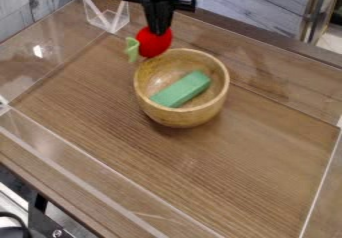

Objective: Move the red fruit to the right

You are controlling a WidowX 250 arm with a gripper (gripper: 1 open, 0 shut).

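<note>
The red fruit point(155, 45) is small and round, its light-green tuft point(132, 48) pointing left. It hangs just behind the far left rim of the wooden bowl point(150, 110), lifted off the table. My gripper point(156, 33) comes down from above and is shut on the fruit's top. A green rectangular block point(179, 88) lies slanted inside the bowl.
The wooden table point(160, 172) is ringed by low transparent walls, with a clear corner piece point(107, 16) at the back left. A table leg point(315, 22) stands at the back right beyond the wall.
</note>
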